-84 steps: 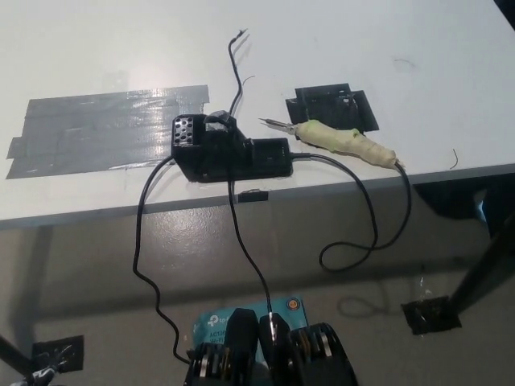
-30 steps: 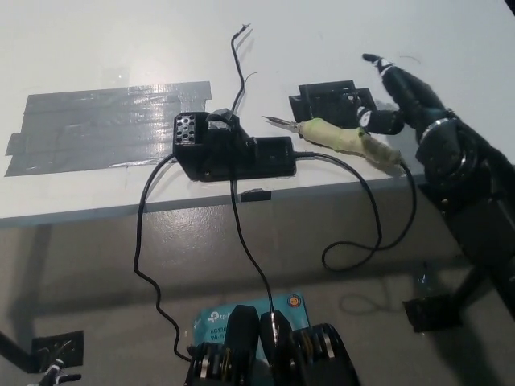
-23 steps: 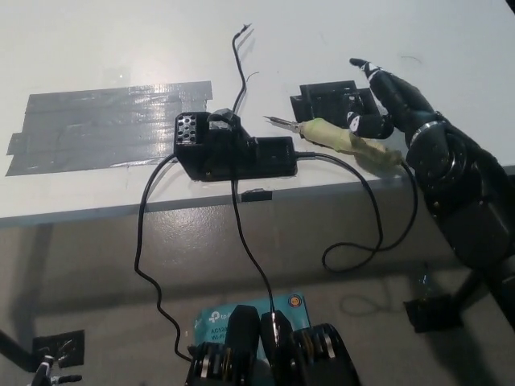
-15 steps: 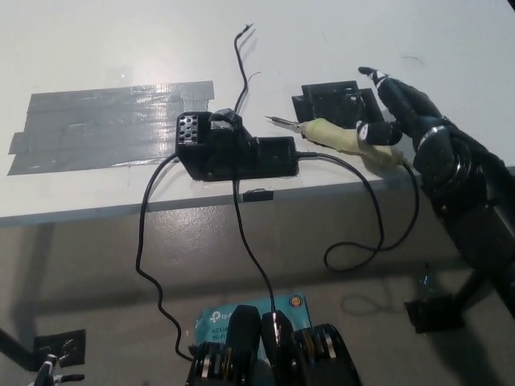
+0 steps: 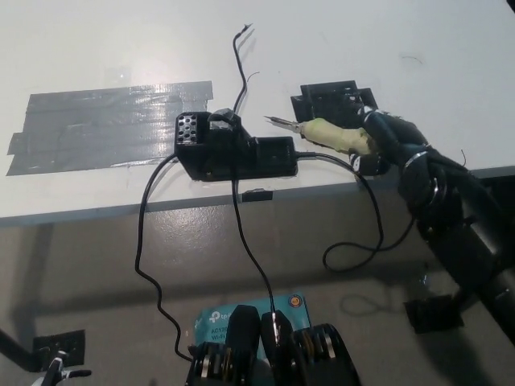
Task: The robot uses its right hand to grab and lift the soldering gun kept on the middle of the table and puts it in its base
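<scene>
- Head view, the only picture I get: my black right hand [image 5: 385,143] comes in from the right and sits on the back end of the soldering gun [image 5: 336,135].
- Fingers look curled around the pale handle, but my hand is still open and not closed on it.
- The gun lies on the white table [image 5: 322,48], near the front edge, with its thin metal tip [image 5: 276,122] pointing left.
- The black base [image 5: 233,150] sits just to the left of the tip, close by but not touching it.
- I can see a bit of my white left hand in the bottom left corner.
- Trouble one: if I hold the gun this far back, the front may dip when I lift, and the tip could bump the base and not go in.
- Trouble two: the black cord [image 5: 372,217] runs from the gun over the table edge and hangs in a loop. I think it could pull the gun sideways or catch on the edge.
- Trouble three: if my hold is loose, the gun may slip out and fall off the table, because the edge is so near.
- Trouble four: the base has cords of its own, and a push from the tip could slide it on the table.
- A flat patch of black tape is stuck to the table just behind the gun.
</scene>
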